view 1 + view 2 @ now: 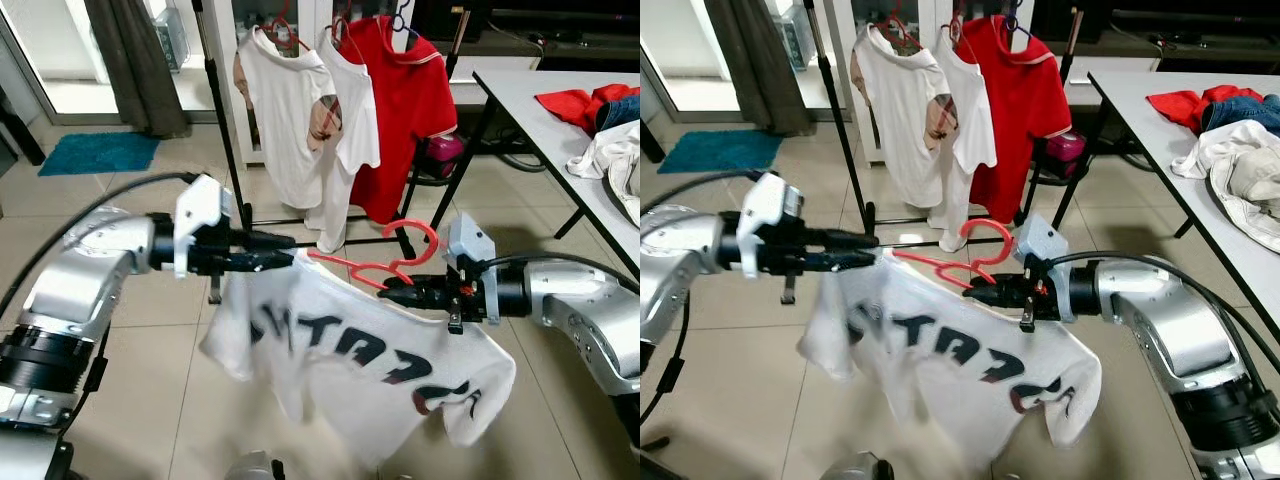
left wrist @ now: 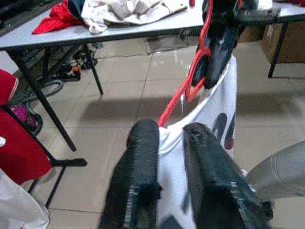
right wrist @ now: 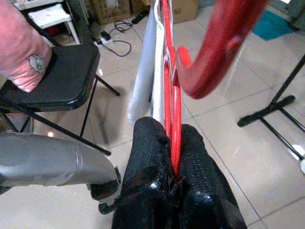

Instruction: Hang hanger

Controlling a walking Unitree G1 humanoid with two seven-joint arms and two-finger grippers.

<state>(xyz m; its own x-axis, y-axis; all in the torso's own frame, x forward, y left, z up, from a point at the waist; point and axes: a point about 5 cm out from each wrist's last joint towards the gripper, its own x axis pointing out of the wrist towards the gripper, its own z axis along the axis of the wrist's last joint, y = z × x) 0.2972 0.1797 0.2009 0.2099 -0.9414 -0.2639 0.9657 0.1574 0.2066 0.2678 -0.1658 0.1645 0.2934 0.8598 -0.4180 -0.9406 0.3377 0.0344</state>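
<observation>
So the left gripper (image 1: 283, 250) is at the collar of the white shirt (image 1: 370, 365), fingers parted, well in front of the clothes rack (image 1: 215, 120). Next over, the red hanger (image 1: 385, 262) has one end inside the shirt's collar, hook sticking up, also short of the rack. The right gripper (image 1: 393, 293) is clamping the hanger's bar, fingers shut tight. Looks like only one end of the hanger's in the shirt; getting the other end in, carrying it to the rack and hooking it beside the other shirts (image 1: 340, 110) is what's left.
</observation>
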